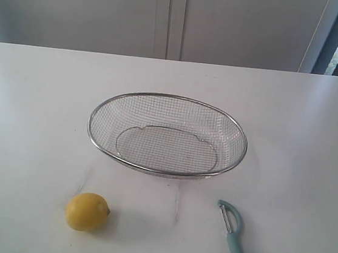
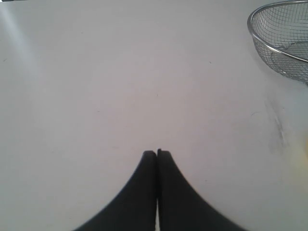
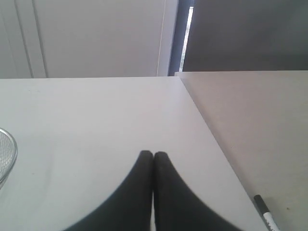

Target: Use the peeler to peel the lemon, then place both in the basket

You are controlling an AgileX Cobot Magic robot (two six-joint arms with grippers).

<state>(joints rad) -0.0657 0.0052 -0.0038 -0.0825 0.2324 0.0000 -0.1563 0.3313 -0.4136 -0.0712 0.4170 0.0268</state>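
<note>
A small yellow lemon (image 1: 87, 212) rests on the white table near the front left. The peeler (image 1: 236, 240), teal handle with a metal head, lies at the front right. Between and behind them stands the empty wire-mesh basket (image 1: 171, 96); its rim also shows in the left wrist view as basket (image 2: 269, 45) and in the right wrist view as basket (image 3: 9, 153). My left gripper (image 2: 157, 153) is shut with nothing in it, above bare table. My right gripper (image 3: 153, 154) is shut and empty too. Neither arm appears in the exterior view.
The white table (image 1: 37, 99) ends at a right edge (image 3: 207, 125), beyond which a lower beige surface carries a black pen (image 3: 266, 216). White cabinet doors (image 1: 169, 16) stand behind the table.
</note>
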